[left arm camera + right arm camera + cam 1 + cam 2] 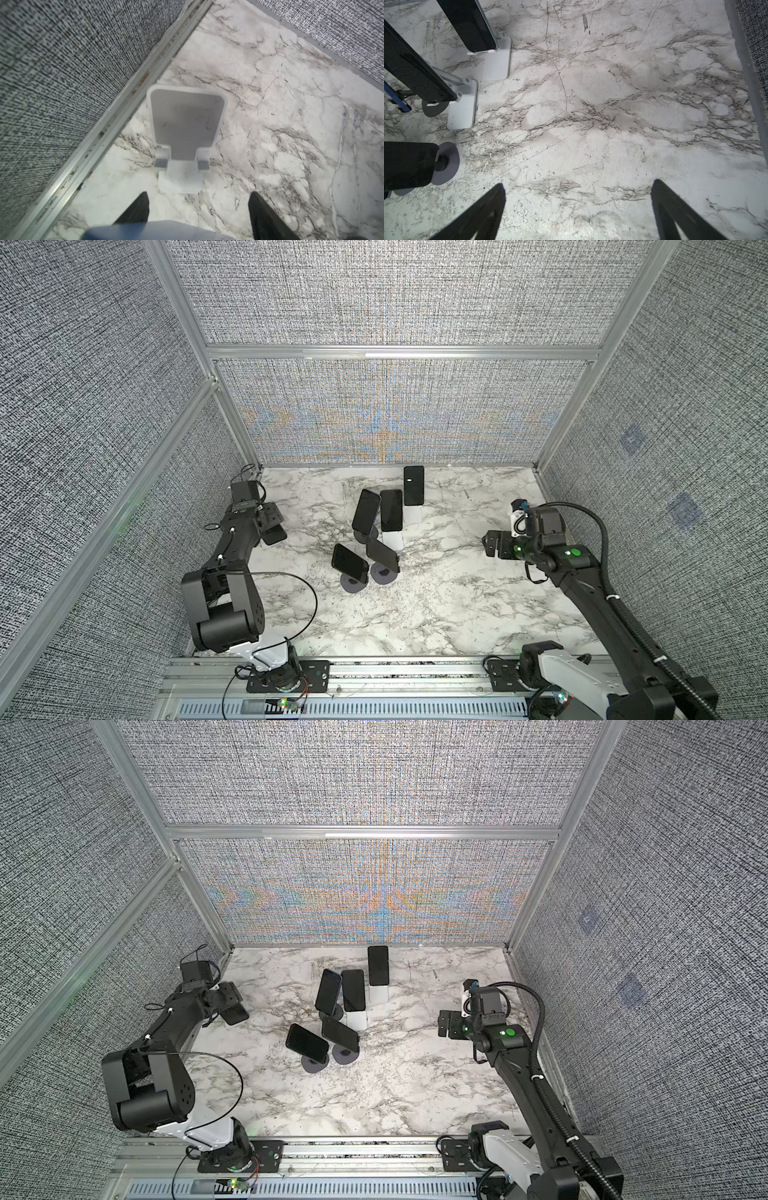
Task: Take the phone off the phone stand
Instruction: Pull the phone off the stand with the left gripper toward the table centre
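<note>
while left hand [198,194] grips the phone [275,536], stand [187,120] sits bare

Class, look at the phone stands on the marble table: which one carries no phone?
The white stand beside the metal rail, in the left wrist view: its backplate is bare, while every other stand holds a black phone.

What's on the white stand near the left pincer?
Nothing. The white stand is empty: bare grey back, bare hooks. The left pincer holds a phone clear of it. In both top views the arm hides the stand.
</note>
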`<state>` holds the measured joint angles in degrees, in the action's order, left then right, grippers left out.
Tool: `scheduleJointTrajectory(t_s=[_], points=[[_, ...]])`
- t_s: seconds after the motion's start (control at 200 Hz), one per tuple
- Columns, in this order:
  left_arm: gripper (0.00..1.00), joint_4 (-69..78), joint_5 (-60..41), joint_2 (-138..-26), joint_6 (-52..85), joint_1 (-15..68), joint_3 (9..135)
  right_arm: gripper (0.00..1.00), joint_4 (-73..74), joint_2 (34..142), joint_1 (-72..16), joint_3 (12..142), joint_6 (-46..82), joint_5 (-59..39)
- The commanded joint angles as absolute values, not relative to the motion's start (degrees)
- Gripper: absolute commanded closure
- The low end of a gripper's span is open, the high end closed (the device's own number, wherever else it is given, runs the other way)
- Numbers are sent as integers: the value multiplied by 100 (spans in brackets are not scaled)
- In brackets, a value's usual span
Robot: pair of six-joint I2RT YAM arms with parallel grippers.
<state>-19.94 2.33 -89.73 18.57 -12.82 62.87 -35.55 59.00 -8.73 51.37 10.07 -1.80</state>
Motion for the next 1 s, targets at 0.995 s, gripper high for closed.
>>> scheduleJointTrajectory(t_s=[0.995], points=[[45, -3598, -2223, -8150, 1957, 725, 8538, 2, -3036, 7080, -3333, 6944, -207, -1816]])
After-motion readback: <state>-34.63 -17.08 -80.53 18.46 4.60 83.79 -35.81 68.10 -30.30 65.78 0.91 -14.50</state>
